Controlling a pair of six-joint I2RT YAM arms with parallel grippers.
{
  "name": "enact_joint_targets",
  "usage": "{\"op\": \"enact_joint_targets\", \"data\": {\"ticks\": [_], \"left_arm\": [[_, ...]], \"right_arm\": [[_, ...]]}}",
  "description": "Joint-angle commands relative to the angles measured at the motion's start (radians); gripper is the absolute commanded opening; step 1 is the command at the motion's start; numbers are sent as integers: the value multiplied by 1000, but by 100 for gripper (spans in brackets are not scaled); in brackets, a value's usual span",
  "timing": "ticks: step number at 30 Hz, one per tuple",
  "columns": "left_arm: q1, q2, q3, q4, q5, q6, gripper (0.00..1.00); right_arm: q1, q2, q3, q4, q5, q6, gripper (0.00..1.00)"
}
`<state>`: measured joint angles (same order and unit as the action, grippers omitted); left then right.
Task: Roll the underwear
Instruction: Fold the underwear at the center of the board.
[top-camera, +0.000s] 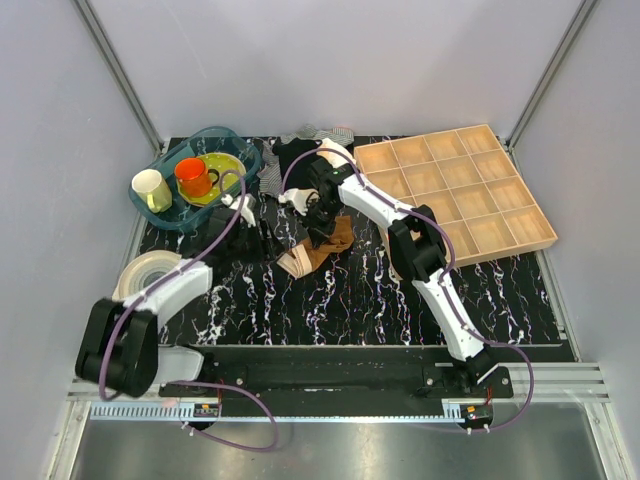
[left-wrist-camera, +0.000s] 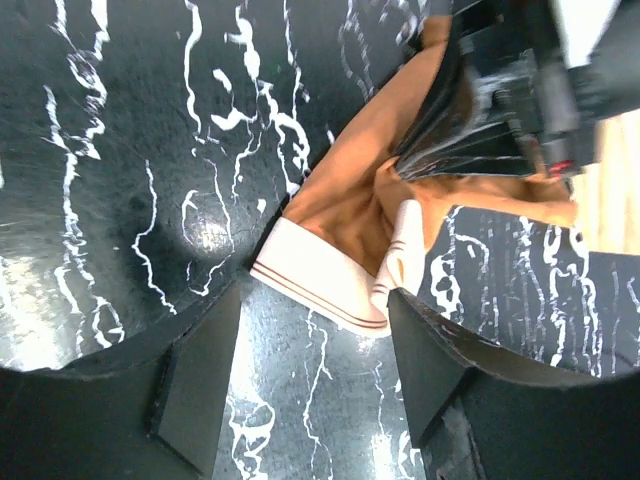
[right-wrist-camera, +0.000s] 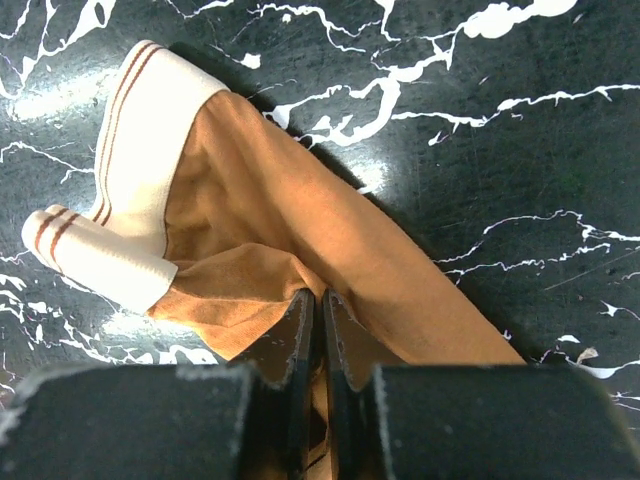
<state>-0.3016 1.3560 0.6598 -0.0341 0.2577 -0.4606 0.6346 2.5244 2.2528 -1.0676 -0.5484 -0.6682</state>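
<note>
While right gripper (right-wrist-camera: 320, 335) is clamped on the rust-brown underwear (right-wrist-camera: 290, 230), left gripper (left-wrist-camera: 305, 380) hangs spread and empty, pale waistband (left-wrist-camera: 320, 280) just beyond it. Advise: hold fabric taut, roll evenly from waistband.

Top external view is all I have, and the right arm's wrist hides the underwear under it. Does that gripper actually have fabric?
Observer: Yes. In the right wrist view the right gripper is shut on a fold of the underwear, with the rust-brown cloth pinched between its jaws.
Operator: And the left gripper, open or shut? From above it is just a dark shape.
Observer: Open. In the left wrist view the left gripper has its jaws spread wide and holds nothing. The pale waistband lies just beyond their tips.
</note>
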Motion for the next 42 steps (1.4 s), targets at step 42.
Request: {"op": "enact_joint_targets", "data": {"ticks": [42], "left_arm": [[-87,250,-106,379,-3,-167,47]], "right_arm": [[-47,-44,11,12,-38,73,27]]}}
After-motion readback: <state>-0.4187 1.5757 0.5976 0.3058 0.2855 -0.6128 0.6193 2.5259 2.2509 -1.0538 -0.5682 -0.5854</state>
